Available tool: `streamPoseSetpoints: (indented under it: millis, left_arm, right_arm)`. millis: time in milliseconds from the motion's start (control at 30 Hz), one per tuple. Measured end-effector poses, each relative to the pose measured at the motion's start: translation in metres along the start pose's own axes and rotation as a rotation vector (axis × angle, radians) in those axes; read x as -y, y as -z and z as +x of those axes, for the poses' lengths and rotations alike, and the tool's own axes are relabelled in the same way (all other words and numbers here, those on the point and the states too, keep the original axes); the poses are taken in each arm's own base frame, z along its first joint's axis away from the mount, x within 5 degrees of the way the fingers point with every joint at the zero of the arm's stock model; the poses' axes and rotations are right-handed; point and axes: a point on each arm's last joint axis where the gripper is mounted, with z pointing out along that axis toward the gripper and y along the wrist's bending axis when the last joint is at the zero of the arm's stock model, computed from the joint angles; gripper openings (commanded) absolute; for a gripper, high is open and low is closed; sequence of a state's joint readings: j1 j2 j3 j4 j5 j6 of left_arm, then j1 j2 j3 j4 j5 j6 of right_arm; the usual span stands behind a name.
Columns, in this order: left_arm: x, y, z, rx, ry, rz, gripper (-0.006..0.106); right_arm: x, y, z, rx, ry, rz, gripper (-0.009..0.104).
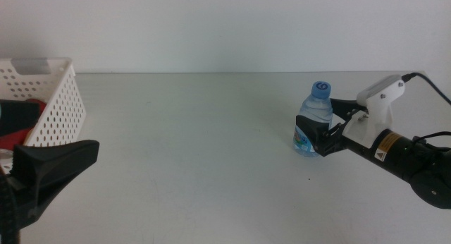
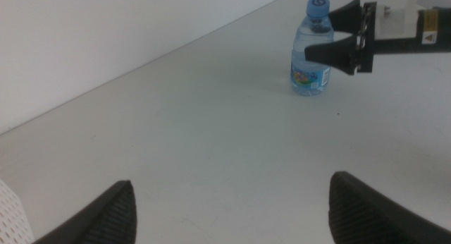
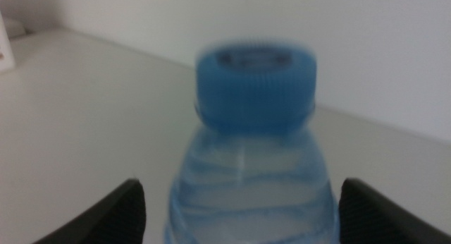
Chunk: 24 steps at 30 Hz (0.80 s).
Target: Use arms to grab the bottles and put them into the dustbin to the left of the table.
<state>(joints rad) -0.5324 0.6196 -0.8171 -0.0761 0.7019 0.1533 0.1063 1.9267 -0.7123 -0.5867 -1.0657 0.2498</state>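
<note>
- right gripper [image 1: 315, 136]: jaws spread, one each side of the water bottle [image 1: 313, 121], not clamped yet. Looks lined up for a grab.
- one bottle, upright on the surface [image 1: 197, 145] between those jaws.
- left gripper [image 2: 232, 209]: jaws spread, holding nothing, waiting well away near the dustbin [image 1: 49, 103].
- one dustbin, something red inside it.

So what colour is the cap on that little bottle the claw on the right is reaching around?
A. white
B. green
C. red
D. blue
D: the water bottle standing upright on the table has a blue cap, seen close up in the right wrist view, with the right claw open around the bottle; the left claw waits near the white basket.
</note>
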Motion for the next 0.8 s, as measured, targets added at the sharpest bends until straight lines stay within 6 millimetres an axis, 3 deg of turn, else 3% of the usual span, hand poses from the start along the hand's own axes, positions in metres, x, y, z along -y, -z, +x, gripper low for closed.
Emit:
streamPoseSetpoints:
  millis: [33,133,500,633,800]
  left_arm:
    - [0.000,0.000,0.000,0.000,0.000,0.000,0.093]
    - [0.000,0.000,0.000,0.000,0.000,0.000,0.093]
    - [0.000,0.000,0.000,0.000,-0.001,-0.001,0.093]
    - [0.000,0.000,0.000,0.000,-0.001,-0.001,0.093]
    - [0.000,0.000,0.000,0.000,-0.001,-0.001,0.093]
  right_arm:
    - [0.001,-0.001,0.004,-0.016,-0.003,0.002,0.052]
    - [0.001,-0.003,0.008,-0.031,-0.008,0.004,-0.001]
    - [-0.004,-0.023,-0.002,-0.047,-0.024,-0.044,-0.001]
    - [-0.018,-0.043,-0.015,-0.033,-0.025,-0.108,-0.001]
    - [-0.040,-0.081,-0.048,0.021,-0.006,-0.185,-0.001]
